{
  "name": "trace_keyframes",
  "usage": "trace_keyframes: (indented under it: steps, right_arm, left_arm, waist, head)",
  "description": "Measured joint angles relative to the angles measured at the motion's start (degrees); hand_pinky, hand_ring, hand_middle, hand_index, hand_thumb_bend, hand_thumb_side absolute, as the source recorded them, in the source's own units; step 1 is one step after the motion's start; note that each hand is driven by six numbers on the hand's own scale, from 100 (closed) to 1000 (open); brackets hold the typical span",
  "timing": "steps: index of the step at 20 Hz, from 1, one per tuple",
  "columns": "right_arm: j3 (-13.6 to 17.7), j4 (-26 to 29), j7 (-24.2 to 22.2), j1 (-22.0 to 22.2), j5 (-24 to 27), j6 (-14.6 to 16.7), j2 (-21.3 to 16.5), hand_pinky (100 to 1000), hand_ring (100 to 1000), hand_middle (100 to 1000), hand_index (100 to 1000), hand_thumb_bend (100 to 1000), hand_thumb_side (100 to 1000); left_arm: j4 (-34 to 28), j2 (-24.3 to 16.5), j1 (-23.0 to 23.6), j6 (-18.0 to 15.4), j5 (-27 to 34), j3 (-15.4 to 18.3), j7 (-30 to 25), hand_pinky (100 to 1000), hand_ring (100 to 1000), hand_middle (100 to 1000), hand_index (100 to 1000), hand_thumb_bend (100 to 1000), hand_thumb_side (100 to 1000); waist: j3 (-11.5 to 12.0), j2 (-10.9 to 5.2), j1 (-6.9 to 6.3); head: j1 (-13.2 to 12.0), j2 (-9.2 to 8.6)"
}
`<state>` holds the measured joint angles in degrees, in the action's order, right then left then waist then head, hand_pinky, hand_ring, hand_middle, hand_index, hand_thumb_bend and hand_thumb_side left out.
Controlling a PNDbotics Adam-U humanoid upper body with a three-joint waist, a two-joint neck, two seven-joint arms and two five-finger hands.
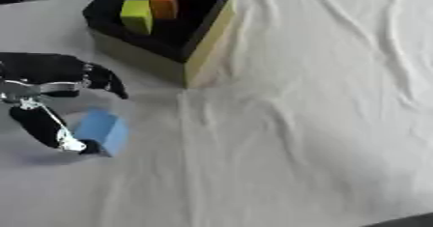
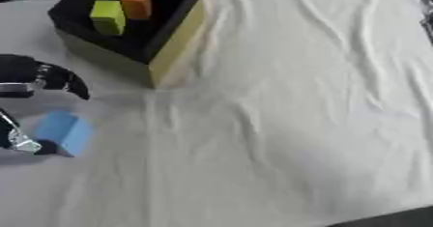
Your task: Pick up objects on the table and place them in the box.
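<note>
Blue block (image 1: 101, 130) low at left on the white cloth (image 1: 321, 124), lying between the thumb and curved fingers of the left hand (image 1: 52, 83), spread around it but not visibly closed. Box (image 1: 207, 37) up and just right of it, already holding a green block (image 1: 137, 14) and an orange block (image 1: 164, 0). Right hand (image 2: 426, 9) barely showing at far upper right, state unclear. Pale blue, matte, squarish, tilted

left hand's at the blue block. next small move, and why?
Probably close the left hand on the blue block. Its fingers arch over the block's far side and the thumb sits at the near corner, but they don't look closed on it, and the block seems to be on the cloth. The box already holds two blocks.
</note>
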<state>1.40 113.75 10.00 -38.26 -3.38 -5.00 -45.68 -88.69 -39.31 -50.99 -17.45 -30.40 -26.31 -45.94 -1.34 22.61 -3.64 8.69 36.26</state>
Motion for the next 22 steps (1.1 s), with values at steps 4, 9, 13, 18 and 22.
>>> trace_keyframes:
  steps: [4, 9, 13, 18, 22]
  right_arm:
    - [0.02, 0.00, 0.17, 0.03, 0.09, -0.17, 0.05, 815, 812, 699, 798, 100, 782]
    - [0.27, 0.00, 0.48, 0.50, 0.19, -0.43, 0.06, 815, 811, 699, 799, 100, 783]
    - [0.42, 0.00, 0.75, 0.68, 0.23, -0.65, 0.06, 815, 811, 698, 799, 100, 786]
    - [0.74, 0.00, 1.04, 1.06, 0.27, -0.72, 0.06, 812, 811, 699, 799, 100, 787]
    - [0.79, 0.00, 1.32, 1.49, 0.28, -0.71, 0.06, 811, 811, 699, 798, 100, 785]
  left_arm:
    - [0.82, 0.51, -0.45, -0.33, -0.36, -0.33, 0.32, 788, 817, 802, 861, 415, 351]
    - [0.98, 0.85, -0.45, -0.81, -0.05, -0.61, 0.80, 744, 743, 692, 761, 337, 373]
    - [-0.12, 0.86, -0.38, -1.00, 0.20, -0.42, 1.50, 649, 627, 554, 644, 226, 349]
    - [-2.64, 0.36, -0.05, -0.82, -0.14, 0.56, 3.42, 603, 583, 516, 601, 116, 305]
    - [-4.64, -0.25, 0.07, -0.11, -0.18, 1.79, 4.88, 594, 577, 508, 592, 120, 318]
  waist:
    - [-0.14, 0.03, 0.00]
    - [-0.17, 0.08, 0.01]
    - [-0.16, 0.10, 0.05]
    - [-0.05, 0.08, 0.20]
    - [0.11, -0.04, 0.21]
  head:
    - [-0.02, 0.00]
    - [-0.02, 0.02]
    - [-0.01, 0.03]
    - [0.01, 0.05]
    - [0.01, 0.21]
